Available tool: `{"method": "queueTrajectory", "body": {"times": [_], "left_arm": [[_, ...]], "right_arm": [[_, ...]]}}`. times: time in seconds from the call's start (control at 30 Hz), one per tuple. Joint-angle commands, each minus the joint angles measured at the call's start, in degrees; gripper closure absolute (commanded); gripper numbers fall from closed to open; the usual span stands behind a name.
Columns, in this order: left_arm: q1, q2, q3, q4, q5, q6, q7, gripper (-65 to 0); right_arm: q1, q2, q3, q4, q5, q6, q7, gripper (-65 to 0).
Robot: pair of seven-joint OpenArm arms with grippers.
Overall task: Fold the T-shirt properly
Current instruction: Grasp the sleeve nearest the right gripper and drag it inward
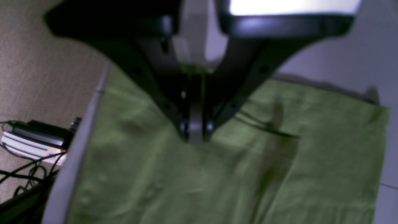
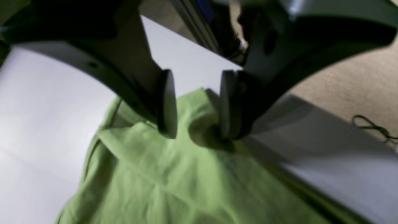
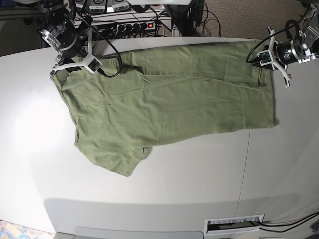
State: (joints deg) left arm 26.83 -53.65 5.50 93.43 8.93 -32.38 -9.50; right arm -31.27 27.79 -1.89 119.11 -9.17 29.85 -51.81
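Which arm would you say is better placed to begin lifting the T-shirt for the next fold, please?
Probably the left. The left claw is already shut on the T-shirt at its far hem corner, while the right claw stands open over the shoulder end, gripping nothing.

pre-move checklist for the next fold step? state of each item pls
1. Left pincer shut at the T-shirt hem edge: ok, jaws together; whether cloth is pinched between them: cannot tell.
2. Right pincer gripping the shoulder end: not ok, jaws stand apart above the cloth with fabric bunched under them.
3. Shirt lies wholly on the table: ok in the base view, though the far edge sits close to the table's back rim.
4. Cloth flat: not ok, wrinkles throughout and the near sleeve is bunched.
5. Cables near the right pincer clear of the cloth: cannot tell; a black cable loops over the shirt.
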Motion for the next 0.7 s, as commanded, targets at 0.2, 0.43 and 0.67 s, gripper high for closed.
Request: {"method": "queueTrajectory", "body": {"times": [0.2, 0.43, 0.67], "left_arm": [[0.5, -0.9, 0.0, -0.3, 3.1, -0.2, 4.5, 0.0], [0.5, -0.8, 0.0, -0.3, 3.1, -0.2, 4.5, 0.0], [0.5, -0.6, 0.0, -0.3, 3.1, -0.2, 4.3, 0.0]], "right_arm": [[0.8, 0.8, 0.3, 0.8, -0.7, -0.5, 1.4, 0.0], [1.3, 0.7, 0.3, 0.9, -0.7, -0.6, 6.1, 0.0], [6.6, 0.3, 0.3, 0.9, -0.7, -0.8, 6.3, 0.0]]}}
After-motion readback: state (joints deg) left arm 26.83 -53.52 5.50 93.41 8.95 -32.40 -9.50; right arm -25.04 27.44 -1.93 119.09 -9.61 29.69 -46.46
